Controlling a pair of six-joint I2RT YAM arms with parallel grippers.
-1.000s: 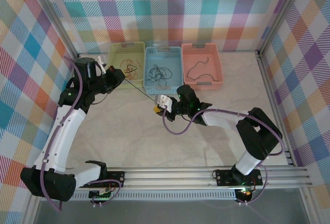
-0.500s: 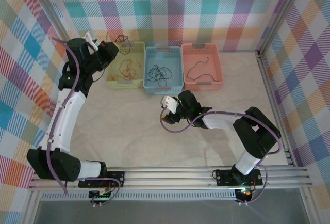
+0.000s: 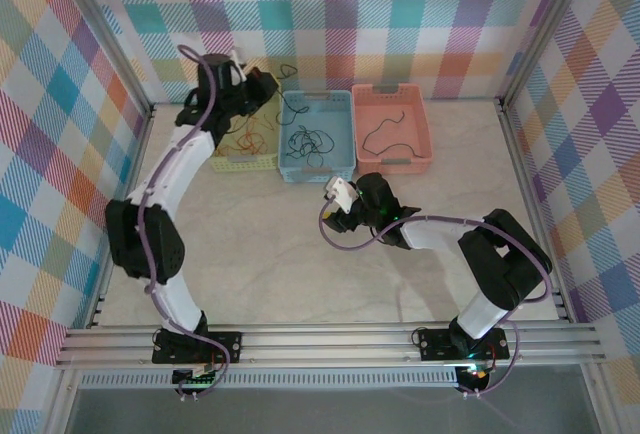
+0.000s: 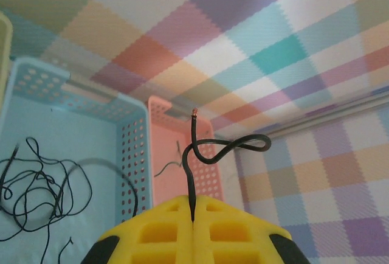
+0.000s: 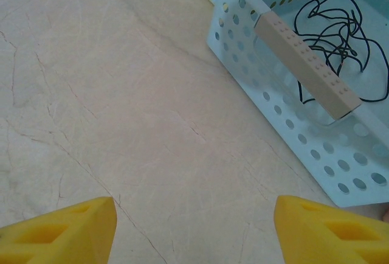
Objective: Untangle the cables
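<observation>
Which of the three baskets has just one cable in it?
The salmon-pink basket, rightmost: one dark cable lies alone in it. The blue basket holds a black tangle, the yellow basket several red-orange cables.

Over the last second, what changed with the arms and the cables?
The right gripper opened, letting go of the black cable that had been stretched between the arms, and drew slightly right. The left gripper, still shut on that cable, swung toward the back wall. The yellow basket, blue basket and pink basket stayed put.
</observation>
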